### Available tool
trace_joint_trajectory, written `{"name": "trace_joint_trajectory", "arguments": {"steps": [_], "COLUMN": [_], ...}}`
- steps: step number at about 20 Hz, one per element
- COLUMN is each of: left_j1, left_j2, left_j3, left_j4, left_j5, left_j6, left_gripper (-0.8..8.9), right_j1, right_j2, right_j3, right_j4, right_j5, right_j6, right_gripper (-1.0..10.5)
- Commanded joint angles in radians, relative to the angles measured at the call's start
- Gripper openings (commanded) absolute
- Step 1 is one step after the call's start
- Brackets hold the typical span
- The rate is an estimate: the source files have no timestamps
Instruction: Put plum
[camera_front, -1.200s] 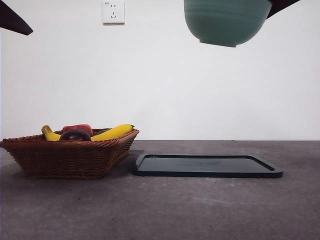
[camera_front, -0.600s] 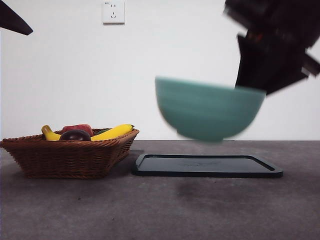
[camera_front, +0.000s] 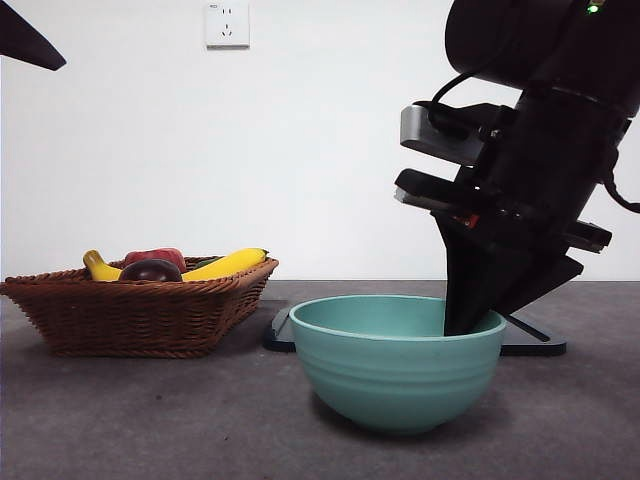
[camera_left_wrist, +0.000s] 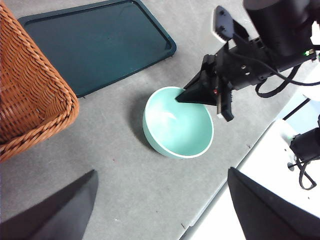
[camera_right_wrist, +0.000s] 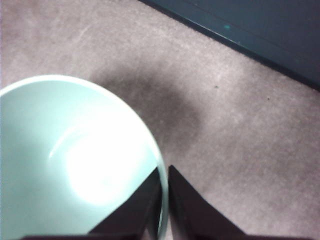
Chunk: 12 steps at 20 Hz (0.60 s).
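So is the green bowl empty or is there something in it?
Empty. The bowl shows only bare pale-green inside in both wrist views; the right gripper pinches its rim, and the plum sits in the basket.

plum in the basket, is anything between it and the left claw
Nothing visible stands between them. The plum lies on top in the wicker basket, uncovered, beside the bananas. The left claw waits open above; the right claw grips the green bowl, well aside.

A plain white wall (camera_front: 320, 150) rises behind a grey, speckled worktop (camera_front: 150, 420), lit evenly and softly. A white wall socket (camera_front: 227, 24) sits high on the wall. Beyond the worktop's edge lies a pale surface (camera_left_wrist: 270, 165).
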<state>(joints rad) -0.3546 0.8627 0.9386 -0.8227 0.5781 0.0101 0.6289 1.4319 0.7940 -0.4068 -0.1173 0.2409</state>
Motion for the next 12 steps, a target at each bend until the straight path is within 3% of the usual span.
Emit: {"name": "trace_joint_trajectory", "arguments": {"steps": [1,4,8,12], "left_j1": [-0.004,-0.004,-0.004,-0.004], "left_j2": [0.006,0.006,0.006,0.006], "left_j3": [0.013,0.013,0.013,0.013], "left_j4": [0.006,0.006,0.006,0.006], "left_j5": [0.006,0.006,0.006,0.006], "left_j6": [0.012,0.012,0.012,0.012], "left_gripper": [4.05,4.05,4.05,4.05], "right_j1": [0.01,0.011,0.01,0.01], "right_j2": [0.018,0.018,0.017,-0.014], "right_j3": [0.008,0.008,0.008,0.026], "right_j4": [0.011,0.01,0.005,-0.008], "right_j5": [0.014,0.013,0.013,0.014], "right_j6": [0.013,0.014,0.022,0.021], "right_gripper": [0.1,0.5,2.3,2.4]}}
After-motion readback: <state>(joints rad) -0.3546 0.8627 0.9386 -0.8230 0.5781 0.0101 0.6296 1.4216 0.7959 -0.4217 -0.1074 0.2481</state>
